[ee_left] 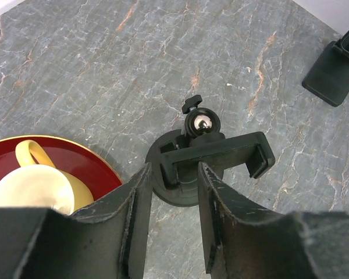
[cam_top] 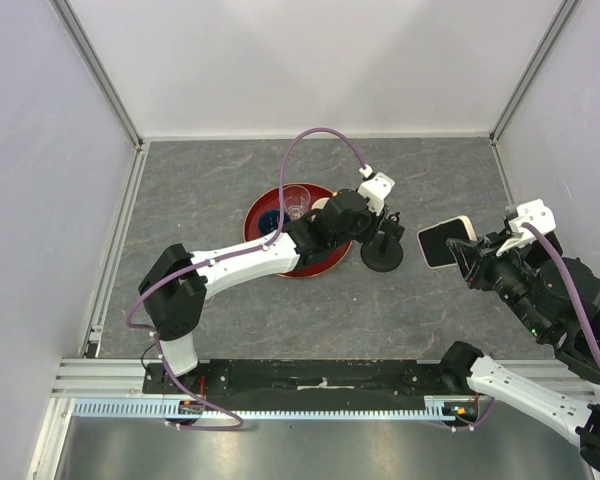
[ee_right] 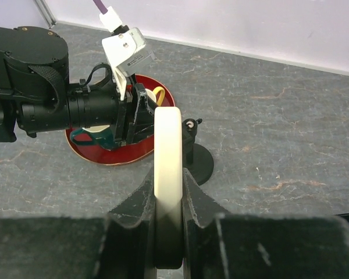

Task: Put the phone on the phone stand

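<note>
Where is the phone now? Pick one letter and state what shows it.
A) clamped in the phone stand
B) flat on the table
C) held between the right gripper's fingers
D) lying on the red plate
C: the phone sits edge-on in the right gripper, and the top view shows it off to the right of the phone stand, whose clamp holds nothing.

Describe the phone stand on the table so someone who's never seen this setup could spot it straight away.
Find the round red plate mid-table in the overhead view. Just right of its rim stands the phone stand. Unlike the clear cup and yellow mug on the plate, it is black: round base, shiny ball joint, wide clamp bracket on top.
</note>
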Robot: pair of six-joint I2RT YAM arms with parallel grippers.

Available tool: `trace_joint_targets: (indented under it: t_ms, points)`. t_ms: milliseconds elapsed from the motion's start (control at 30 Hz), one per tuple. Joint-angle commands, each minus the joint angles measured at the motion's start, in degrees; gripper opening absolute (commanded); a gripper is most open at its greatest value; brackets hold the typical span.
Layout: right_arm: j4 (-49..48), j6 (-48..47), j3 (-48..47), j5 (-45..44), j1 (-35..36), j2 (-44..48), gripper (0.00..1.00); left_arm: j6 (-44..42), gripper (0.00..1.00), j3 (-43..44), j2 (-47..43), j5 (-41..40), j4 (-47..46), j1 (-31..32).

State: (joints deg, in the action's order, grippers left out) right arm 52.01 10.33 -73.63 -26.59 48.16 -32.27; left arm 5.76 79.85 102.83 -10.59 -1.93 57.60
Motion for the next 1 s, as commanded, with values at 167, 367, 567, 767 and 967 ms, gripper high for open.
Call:
trace_joint_targets:
  t_ms: [167,367,567,767,967]
  points:
    - [-4.4,-1.4,0.4,2.2,0.1,-2.1,0.00,-3.6,0.31,0.3,0.1,0.1,-2.6,-0.5]
    - [-3.8,-1.4,0.1,1.5,0.1,-3.4,0.00,-4.2,0.34,0.0,0.3,-0.4,-1.6,-0.9]
    - [-4.3,-1.5,0.2,1.8,0.2,-3.7,0.00,-3.7,0.38,-2.3,-0.9,1.4,-3.1,-1.3]
    - [-4.6,-1.6,0.1,2.6,0.1,-4.7,0.00,-4.5,0.34,-3.8,-1.0,1.1,-5.0,-1.4]
    - [-4.7,-1.7,0.7,3.1,0.2,-5.6,0.00,-4.7,0.38,-4.1,-1.7,2.5,-6.7,-1.9]
